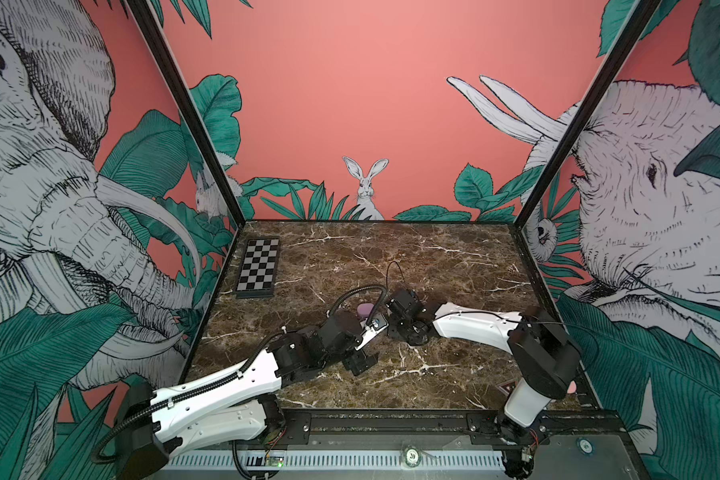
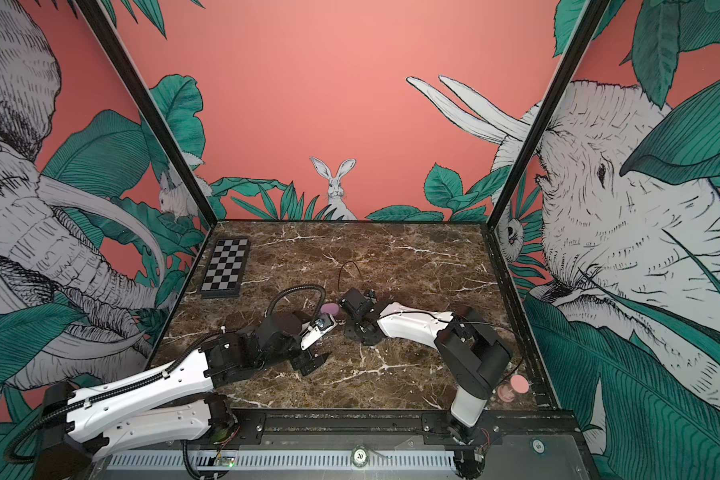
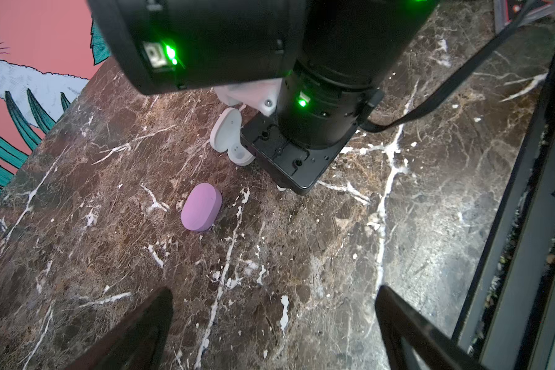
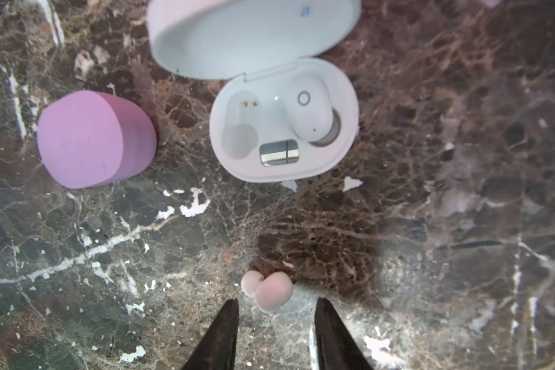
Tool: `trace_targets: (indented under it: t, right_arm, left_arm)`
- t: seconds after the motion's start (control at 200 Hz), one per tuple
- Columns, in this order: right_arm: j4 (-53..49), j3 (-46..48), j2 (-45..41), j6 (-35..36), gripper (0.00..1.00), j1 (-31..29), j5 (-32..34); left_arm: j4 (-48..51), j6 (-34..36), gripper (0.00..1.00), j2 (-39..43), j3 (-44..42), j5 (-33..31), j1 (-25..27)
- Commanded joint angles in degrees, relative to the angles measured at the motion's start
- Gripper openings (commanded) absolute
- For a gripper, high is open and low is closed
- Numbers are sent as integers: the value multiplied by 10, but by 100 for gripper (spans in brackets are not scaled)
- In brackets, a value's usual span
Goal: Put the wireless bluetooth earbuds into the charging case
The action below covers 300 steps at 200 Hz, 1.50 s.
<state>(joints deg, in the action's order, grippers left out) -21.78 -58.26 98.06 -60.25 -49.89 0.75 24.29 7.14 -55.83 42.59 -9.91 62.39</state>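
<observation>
In the right wrist view a white charging case (image 4: 282, 160) lies open on the marble, its lid (image 4: 253, 35) tipped back. One white earbud (image 4: 311, 109) sits in a socket; the other socket (image 4: 241, 128) is empty. A loose pale earbud (image 4: 269, 290) lies on the table just ahead of my right gripper (image 4: 277, 301), whose tips stand apart on either side of it without touching it. My left gripper (image 3: 274, 293) is wide open over bare marble, to the near left of the cases. The right arm's body hides part of the white case (image 3: 229, 137) in the left wrist view.
A shut lilac case (image 4: 93, 137) lies beside the white one and shows in both top views (image 1: 366, 309) (image 2: 330, 308). A checkerboard (image 1: 258, 268) lies at the far left. A pink object (image 2: 516, 386) stands at the front right corner. A black rail (image 1: 391, 419) borders the front.
</observation>
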Motion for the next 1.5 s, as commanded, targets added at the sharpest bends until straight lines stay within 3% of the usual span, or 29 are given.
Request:
trace_targets:
  t: [0.0, 1.495]
  right_arm:
    - [2, -11, 8, -5, 39, -2, 1]
    - [5, -17, 31, -6, 32, -2, -6]
  left_arm:
    - [-5, 4, 99, 12, -7, -3, 2]
    - [-5, 5, 99, 9, -7, -5, 2]
